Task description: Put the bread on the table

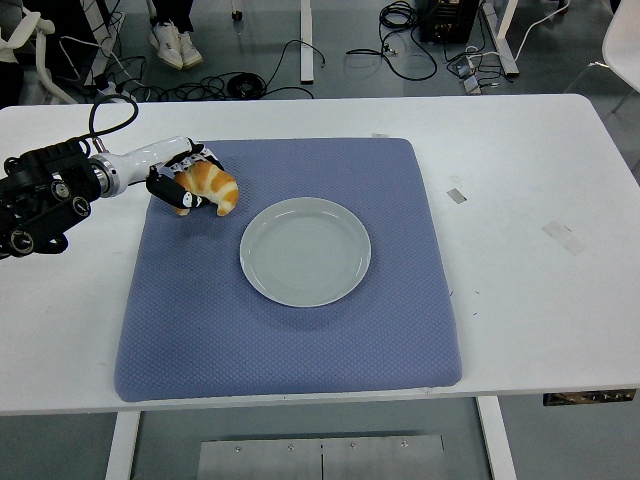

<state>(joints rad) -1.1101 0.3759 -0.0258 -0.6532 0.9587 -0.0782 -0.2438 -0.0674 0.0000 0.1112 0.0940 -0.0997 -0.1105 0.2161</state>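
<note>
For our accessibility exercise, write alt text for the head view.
A robot's left hand grips a croissant over the far left corner of a blue mat on a white table. An empty plate sits mid-mat.

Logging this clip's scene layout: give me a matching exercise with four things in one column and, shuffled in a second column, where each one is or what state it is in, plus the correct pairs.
Things:
1. croissant
2. plate
3. blue mat
4. left hand

Places or states:
A. empty, at the middle of the mat
B. spread over the white table, under the plate
C. held in black fingers over the mat's far left corner
D. curled around the bread, coming in from the left edge

Pairs: 1-C, 2-A, 3-B, 4-D
</note>
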